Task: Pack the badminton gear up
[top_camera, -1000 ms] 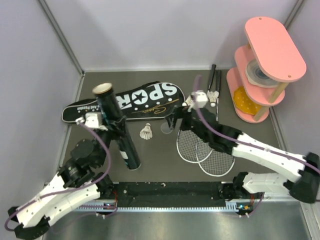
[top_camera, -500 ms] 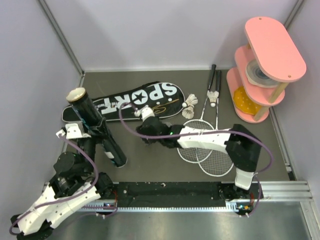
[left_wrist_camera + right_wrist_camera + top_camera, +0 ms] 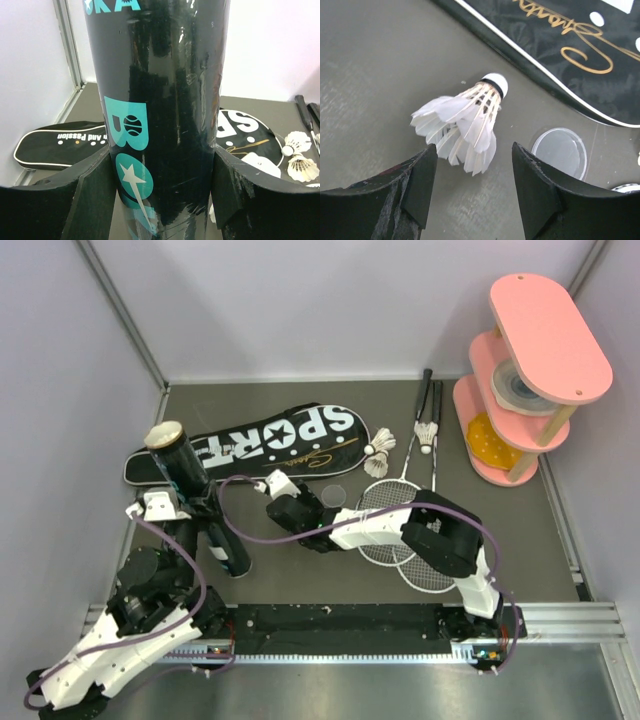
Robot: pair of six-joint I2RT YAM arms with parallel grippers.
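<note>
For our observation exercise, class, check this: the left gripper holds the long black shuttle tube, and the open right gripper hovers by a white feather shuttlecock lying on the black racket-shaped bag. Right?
Not quite. The right wrist view shows the white feather shuttlecock lying on the grey table, beside the black racket-shaped bag, not on it. The rest stands.

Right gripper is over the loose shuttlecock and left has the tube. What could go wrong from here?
1. The right gripper has open jaws straddling the feather skirt of the shuttlecock, not its cork. Closing there may crush or bend the feathers.
2. The clear lid lies close to that gripper and could get nudged or pinched.
3. The left gripper holds the shuttle tube tilted, by its glossy body. It might slip or pivot.
</note>
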